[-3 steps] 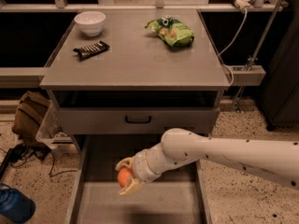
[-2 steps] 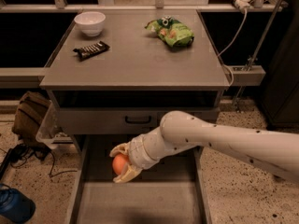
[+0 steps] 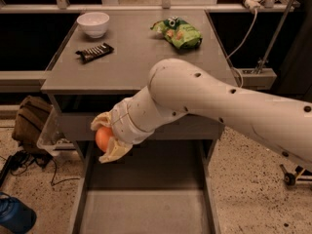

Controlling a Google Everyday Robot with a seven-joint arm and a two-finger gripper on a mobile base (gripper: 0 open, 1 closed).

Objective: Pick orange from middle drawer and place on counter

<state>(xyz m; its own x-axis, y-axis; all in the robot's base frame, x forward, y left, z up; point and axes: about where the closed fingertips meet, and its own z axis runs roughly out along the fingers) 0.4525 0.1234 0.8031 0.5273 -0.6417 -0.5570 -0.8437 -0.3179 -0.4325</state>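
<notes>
**Orange gripped in front of the cabinet, above the open drawer**

Camera view: The gripper (image 3: 100, 141) hangs just in front of the grey cabinet, a little below the counter's front lip. Its cream fingers (image 3: 115, 151) are drawn in narrow around the orange (image 3: 103, 138), one over the top and one cupped beneath, with the fruit showing between them. The white arm (image 3: 219, 101) runs away from the hand to the right. Below the hand and slightly right lies the middle drawer (image 3: 146, 208), pulled out; the orange is held above its floor, not touching it. Above and behind the hand spreads the counter (image 3: 136, 69). On it a dark chocolate bar (image 3: 94, 52) lies nearly straight beyond the hand, a white bowl (image 3: 93, 23) farther back, and a green snack bag (image 3: 177, 31) off to the right. Left of the hand, a brown bag (image 3: 30, 123) slumps on the floor.
</notes>
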